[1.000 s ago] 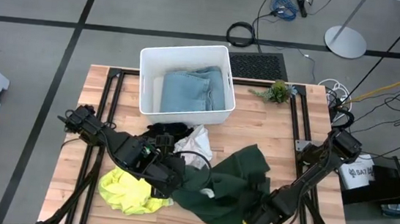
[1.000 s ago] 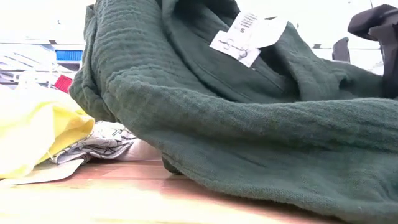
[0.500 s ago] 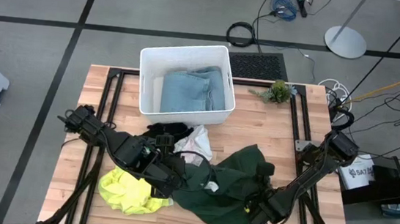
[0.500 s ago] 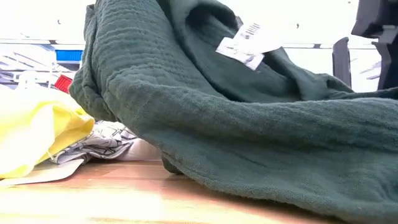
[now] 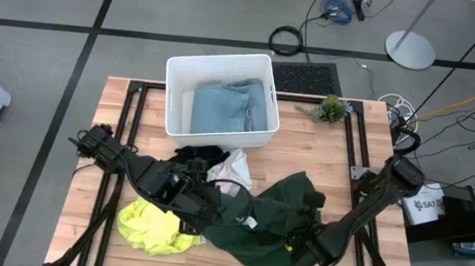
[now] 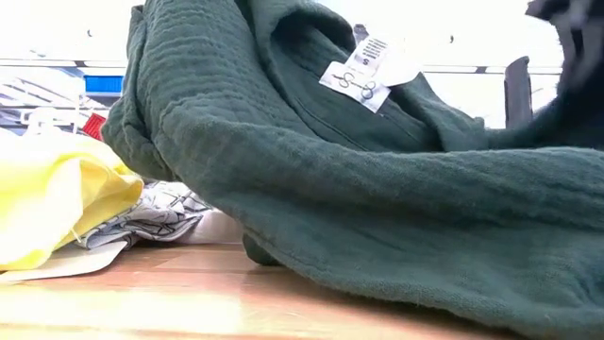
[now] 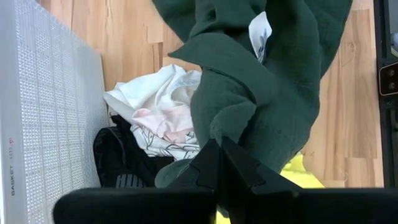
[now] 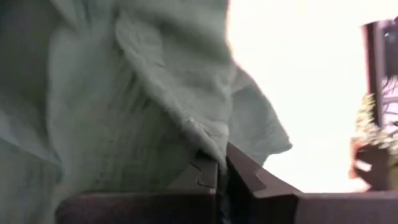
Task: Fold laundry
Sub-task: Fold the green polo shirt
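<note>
High view: dark green garment [image 5: 264, 219] heaped on the near side of the table [image 5: 323, 150], left gripper [image 5: 203, 217] at its left edge, right gripper [image 5: 305, 249] at its right edge. Yellow garment [image 5: 150, 225] lies beside the left arm, white patterned one [image 5: 232, 166] and black one [image 5: 193, 155] behind, light blue one [image 5: 227, 107] inside the white bin [image 5: 174, 92].

Low view: green cloth is draped high, tag [image 6: 363, 68] showing (grippers hard to make out here).

Left wrist view: fingers [image 7: 214, 168] closed on a green fold.

Right wrist view: fingers [image 8: 239, 168] pinched on a thin edge of green cloth.

Risk: the right pinch looks shallow, so pulling apart could slip the edge free; the bunched left fold may drag the patterned garment along.
</note>
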Available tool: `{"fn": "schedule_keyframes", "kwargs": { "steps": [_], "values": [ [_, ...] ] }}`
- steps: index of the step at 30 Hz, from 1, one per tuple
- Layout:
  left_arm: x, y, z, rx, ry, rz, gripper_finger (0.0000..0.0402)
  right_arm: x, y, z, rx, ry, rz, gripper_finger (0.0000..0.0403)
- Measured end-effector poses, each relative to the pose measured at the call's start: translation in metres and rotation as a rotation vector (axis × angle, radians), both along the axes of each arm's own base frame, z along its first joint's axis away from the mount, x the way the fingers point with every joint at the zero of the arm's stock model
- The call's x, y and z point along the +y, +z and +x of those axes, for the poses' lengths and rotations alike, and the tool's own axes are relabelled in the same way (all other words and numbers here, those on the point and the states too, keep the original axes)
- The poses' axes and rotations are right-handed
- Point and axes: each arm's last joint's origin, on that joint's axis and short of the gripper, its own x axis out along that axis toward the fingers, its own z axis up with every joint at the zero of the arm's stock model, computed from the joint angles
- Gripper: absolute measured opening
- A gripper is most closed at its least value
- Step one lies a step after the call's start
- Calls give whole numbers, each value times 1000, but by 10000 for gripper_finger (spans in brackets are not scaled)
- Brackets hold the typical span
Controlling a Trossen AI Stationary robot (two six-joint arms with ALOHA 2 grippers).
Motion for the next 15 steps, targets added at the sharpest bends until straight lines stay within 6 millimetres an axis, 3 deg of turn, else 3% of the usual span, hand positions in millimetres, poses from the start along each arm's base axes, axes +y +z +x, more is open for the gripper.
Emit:
{"fn": "schedule_keyframes", "kwargs": {
  "steps": [9, 12, 15],
  "values": [
    [-10, 11, 15, -153, -232, -42, 12, -8, 143, -8, -257, 62, 108, 0],
    [-12, 29, 17, -284, -316, -40, 12, -19, 190, -20, -410, 105, 150, 0],
    [-8, 65, 10, -481, -393, -31, 12, -36, 232, -34, -566, 141, 142, 0]
  ]
}}
